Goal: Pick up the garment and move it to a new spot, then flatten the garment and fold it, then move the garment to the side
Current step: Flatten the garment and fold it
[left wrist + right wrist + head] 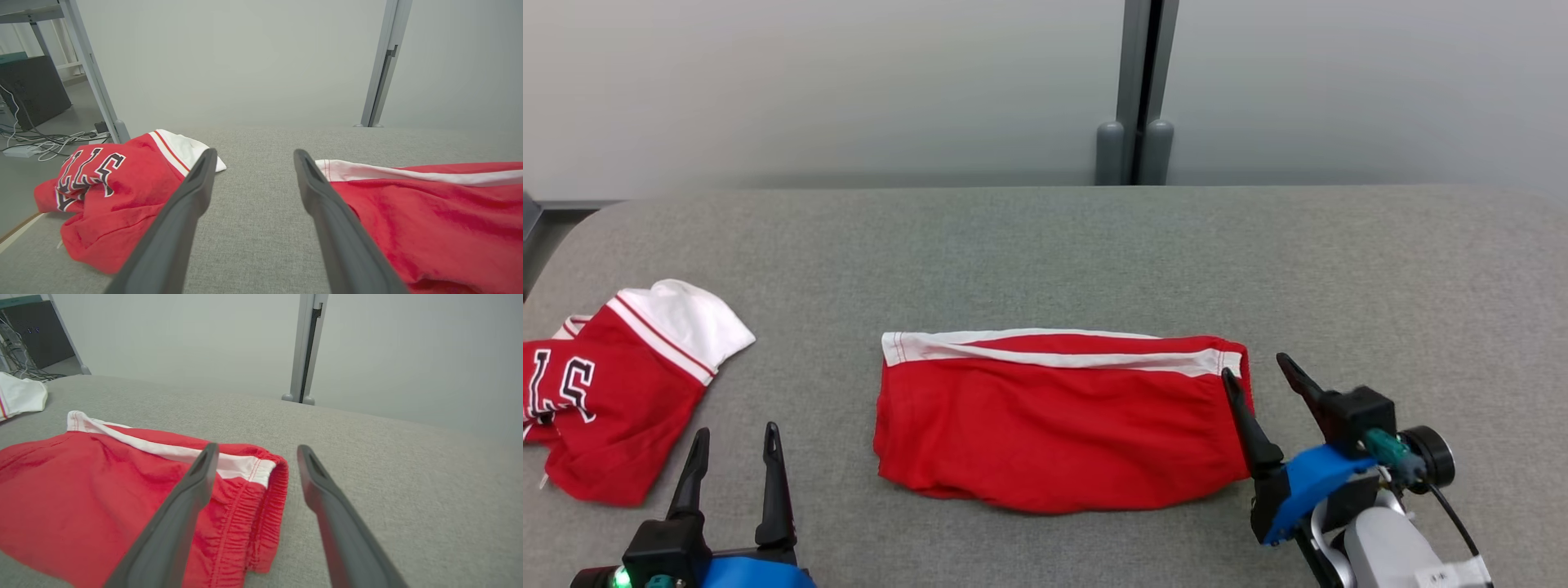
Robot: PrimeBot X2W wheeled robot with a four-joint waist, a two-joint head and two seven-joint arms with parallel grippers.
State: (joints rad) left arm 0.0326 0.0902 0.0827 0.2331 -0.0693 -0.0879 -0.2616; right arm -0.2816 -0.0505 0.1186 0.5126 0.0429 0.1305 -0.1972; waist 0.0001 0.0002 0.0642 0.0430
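- At the centre of the grey table, the red garment lay folded into a flat band, with its white stripe along the far edge.
- The right end effector sat released at the garment's right end, one finger over the gathered waistband and the other past the edge. It held nothing.
- The left end effector was also released and empty, between the garment and a crumpled jersey.
- Risk: a pinch that caught only the top layer would probably open the fold on lifting.
- Risk: a pull from the right end alone could drag and bunch the left half.
- Risk: shifting the garment leftward might run it into the jersey, or the left fingers could snag that instead.
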